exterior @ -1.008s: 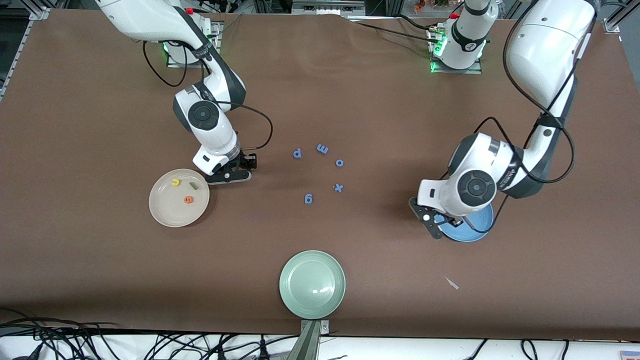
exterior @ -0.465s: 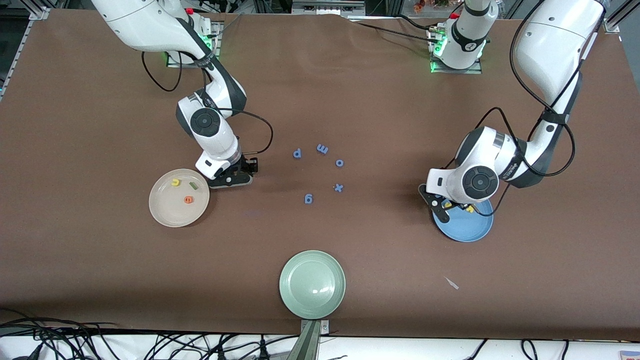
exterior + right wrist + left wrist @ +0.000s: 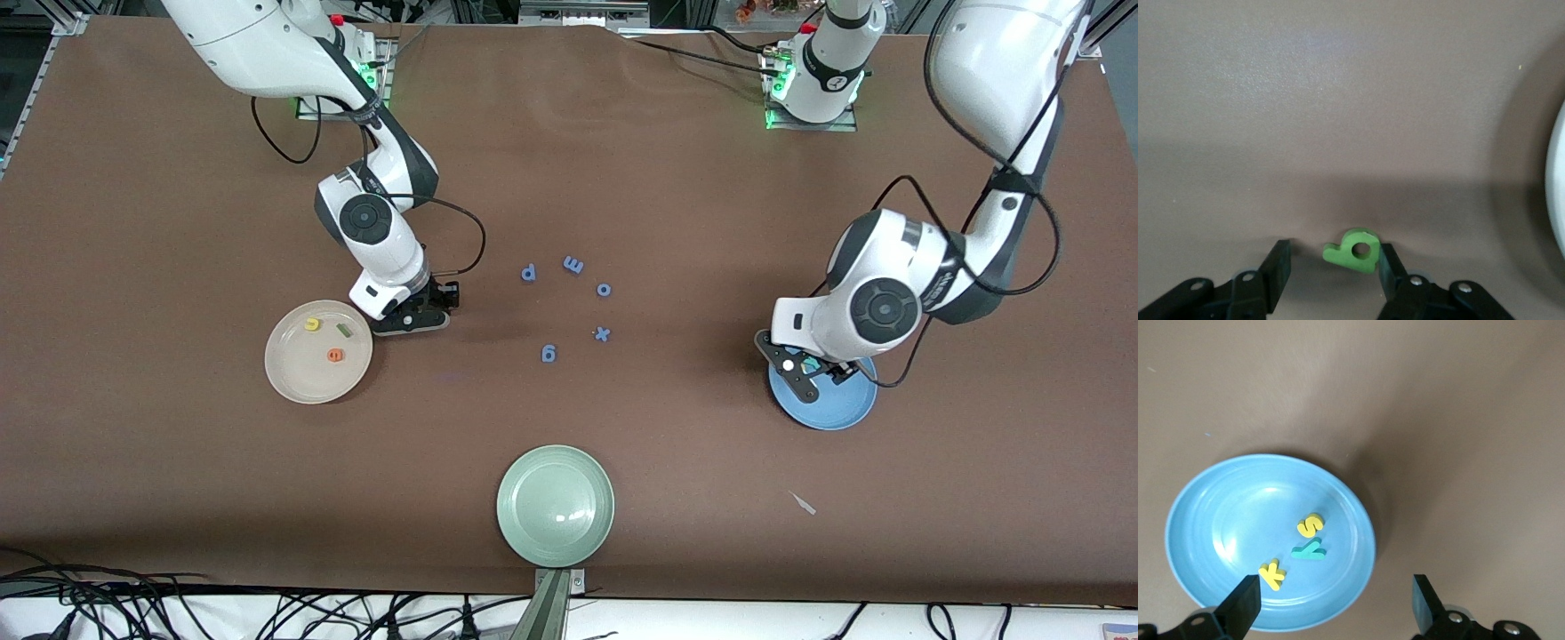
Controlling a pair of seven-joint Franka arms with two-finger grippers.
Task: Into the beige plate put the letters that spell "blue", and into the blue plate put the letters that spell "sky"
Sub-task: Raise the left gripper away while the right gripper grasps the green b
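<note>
The bench (image 3: 622,178) is covered in matte brown sheeting. The blue plate (image 3: 1198,520), glossy and round with a raised rim, holds three small flat foam letters: a yellow s (image 3: 1311,525), a teal y (image 3: 1309,551) and a yellow k (image 3: 1272,574), lying close together. The left claw (image 3: 1335,603) hangs over the plate's edge with its fingers wide apart and nothing between them; in the front view the arm hides part of the plate.

The beige plate (image 3: 293,382) sits toward the right arm's end and holds a yellow u (image 3: 312,324), a green bar-like l (image 3: 343,330) and an orange e (image 3: 335,356). The right claw (image 3: 1333,267) is low over bare bench just beside that plate, its fingers parted, with the green b (image 3: 1353,251) between them, touching one finger; whether it is clamped I cannot tell.
</note>
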